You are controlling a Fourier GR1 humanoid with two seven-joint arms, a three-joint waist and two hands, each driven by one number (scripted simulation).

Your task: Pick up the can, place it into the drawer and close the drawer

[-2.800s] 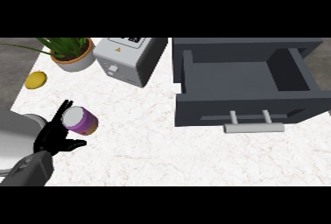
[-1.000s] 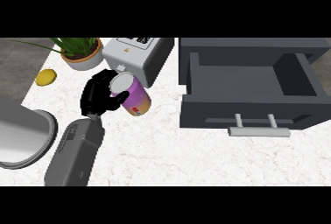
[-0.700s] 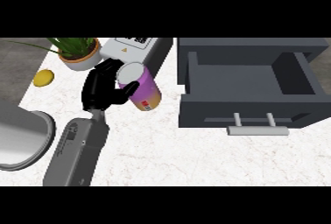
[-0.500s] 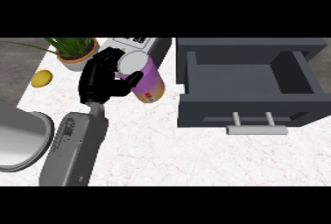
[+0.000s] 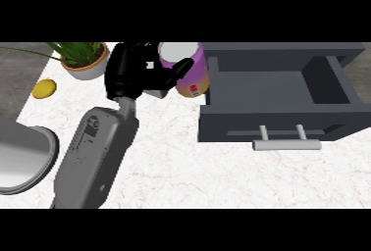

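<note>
The purple metal can with a silver lid (image 5: 187,68) sits gripped in my left robot hand (image 5: 134,68), above the white marbled desk (image 5: 210,171), just left of the open dark grey drawer (image 5: 279,86), its long axis near upright.

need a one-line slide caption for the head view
Left hand holds the purple can lifted beside the open grey drawer, with a potted plant behind on the white counter.

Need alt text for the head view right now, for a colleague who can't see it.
The left hand holds the purple can just left of the open grey drawer. A potted plant and a yellow fruit sit at the counter's left.
</note>
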